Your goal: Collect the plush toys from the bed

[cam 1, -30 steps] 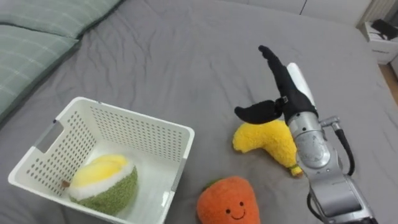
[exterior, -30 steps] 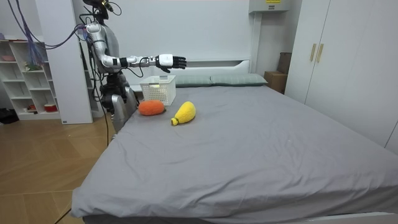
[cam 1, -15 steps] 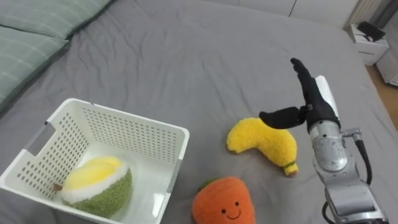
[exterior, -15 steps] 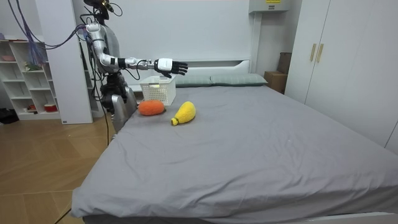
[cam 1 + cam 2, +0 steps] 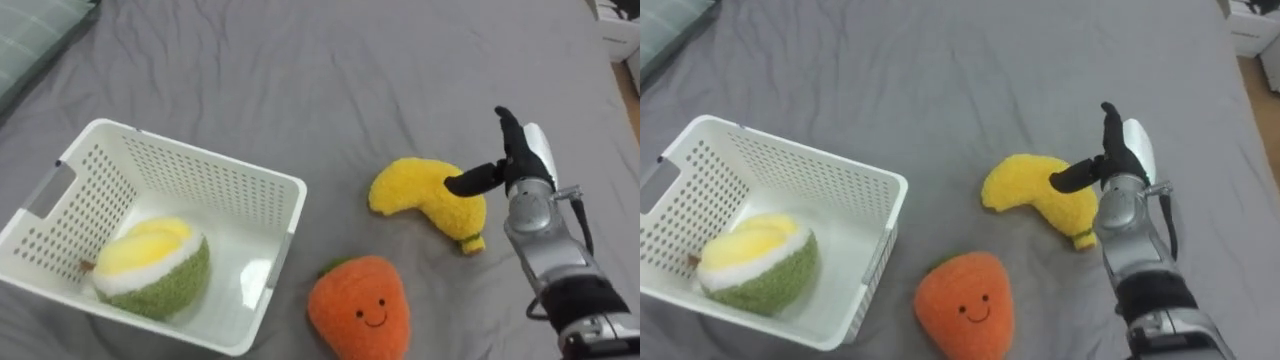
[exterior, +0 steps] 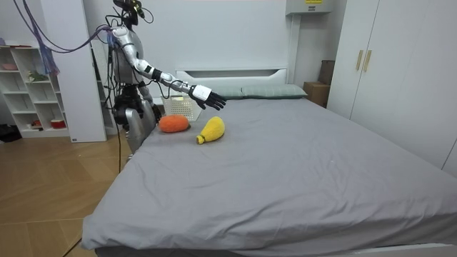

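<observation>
Two toys loose on bed [image 5: 300, 80]: plush banana [image 5: 428, 205], plush carrot [image 5: 358, 310] | right hand [image 5: 522, 165] near banana, fingers straight, spread, empty | risk: closing off-centre may nudge the banana away across the bed.

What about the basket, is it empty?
Not empty. A green and yellow plush toy lies in the basket; the banana toy and carrot toy lie outside.

orange plush [image 5: 360, 305]: base cut by lower edge | basket [image 5: 790, 175]: left corner off-frame | yellow plush [image 5: 425, 200]: partly behind right hand [image 5: 518, 160]
</observation>
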Robot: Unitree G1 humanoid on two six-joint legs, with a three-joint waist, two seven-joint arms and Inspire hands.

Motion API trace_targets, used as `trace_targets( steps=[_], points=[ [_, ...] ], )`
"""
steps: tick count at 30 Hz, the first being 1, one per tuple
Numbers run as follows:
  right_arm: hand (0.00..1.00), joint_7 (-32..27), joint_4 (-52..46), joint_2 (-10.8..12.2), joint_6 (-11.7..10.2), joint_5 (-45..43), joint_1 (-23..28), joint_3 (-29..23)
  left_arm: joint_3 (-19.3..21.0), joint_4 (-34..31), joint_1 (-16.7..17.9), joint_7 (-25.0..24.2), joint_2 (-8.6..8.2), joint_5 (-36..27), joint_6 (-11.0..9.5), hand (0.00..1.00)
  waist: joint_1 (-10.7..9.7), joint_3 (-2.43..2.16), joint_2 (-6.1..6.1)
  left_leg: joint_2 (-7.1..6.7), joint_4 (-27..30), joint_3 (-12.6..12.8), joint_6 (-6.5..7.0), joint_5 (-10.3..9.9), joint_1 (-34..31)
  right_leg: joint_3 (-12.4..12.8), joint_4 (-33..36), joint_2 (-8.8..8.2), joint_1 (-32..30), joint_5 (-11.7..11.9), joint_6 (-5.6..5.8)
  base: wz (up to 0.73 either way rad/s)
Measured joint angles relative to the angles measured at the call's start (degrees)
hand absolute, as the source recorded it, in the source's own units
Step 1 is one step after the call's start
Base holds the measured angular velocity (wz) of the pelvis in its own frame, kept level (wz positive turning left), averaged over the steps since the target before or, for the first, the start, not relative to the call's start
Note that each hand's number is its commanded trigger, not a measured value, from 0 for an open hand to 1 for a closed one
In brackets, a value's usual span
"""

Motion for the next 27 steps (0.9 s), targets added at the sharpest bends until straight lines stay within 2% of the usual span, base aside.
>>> trace_targets(
  steps=[5,6,8,9,14,20,23,27],
  points=[
    [0.0,-0.1,4.8,-1.3,-1.5,-0.8,-1.1,0.1,-1.5,0.0,-0.2,-0.1,0.03,-2.4,-0.7,0.0,1.2,0.23,-0.21,0.01,0.2,-0.1,0.0,0.0,-2.3,0.0,0.0,0.0,-2.3,0.0,0.0,-0.01],
    [0.0,-0.1,6.6,-1.8,-2.0,-1.0,-1.6,0.7,-1.6,0.0,-0.2,-0.2,0.04,-2.4,-1.1,0.0,1.4,0.39,-0.02,0.0,0.2,-0.6,0.0,0.0,-2.7,-0.3,-0.2,0.01,-2.5,0.0,0.0,0.1],
    [0.0,-0.1,9.5,-2.0,-2.8,-1.8,-2.6,1.1,-2.1,0.1,-0.3,-0.7,0.04,-3.3,-2.1,0.0,1.6,1.1,0.31,-0.04,0.2,-0.8,0.0,0.0,-3.1,-0.5,-0.7,0.02,-2.5,0.0,0.0,0.08],
    [0.0,-0.1,9.9,-2.0,-2.9,-2.0,-2.7,1.1,-2.2,0.1,-0.3,-0.8,0.04,-3.8,-2.2,0.0,1.6,1.16,0.36,-0.06,0.2,-0.8,0.0,0.0,-3.2,-0.6,-1.0,0.02,-2.6,0.0,0.0,0.0],
    [0.0,-0.1,11.1,-2.0,-3.0,-4.2,-2.7,2.7,-2.2,1.2,-0.4,-2.5,0.1,-5.1,-3.1,0.0,2.3,1.25,0.38,0.01,0.1,-0.8,-0.08,0.1,-4.2,-0.6,-1.0,0.14,-3.6,0.0,0.0,0.0],
    [0.0,0.2,12.5,-2.0,-3.3,-5.0,-2.7,7.1,-2.3,2.8,-1.2,-3.1,0.13,-5.5,-2.8,0.0,3.1,1.44,0.04,-0.02,0.0,-0.8,-0.08,0.1,-4.7,-0.9,-1.0,-0.07,-4.0,0.0,0.0,0.0],
    [0.0,0.3,14.5,-2.0,-3.4,-6.1,-2.7,8.6,-3.0,4.0,-2.7,-3.1,0.17,-5.6,-2.8,0.0,4.2,1.48,-0.03,-0.02,0.0,-1.1,-0.1,0.1,-5.0,-1.2,-0.9,-0.23,-4.2,0.0,0.0,0.01],
    [0.0,0.1,15.4,-1.9,-3.3,-6.4,-2.8,9.5,-5.1,4.6,-3.5,-2.9,0.58,-6.6,-2.8,0.0,4.4,1.55,-0.16,-0.11,0.4,-2.1,-0.17,0.1,-5.7,-2.1,-0.9,-0.28,-4.3,0.0,0.0,0.12]
  ],
)
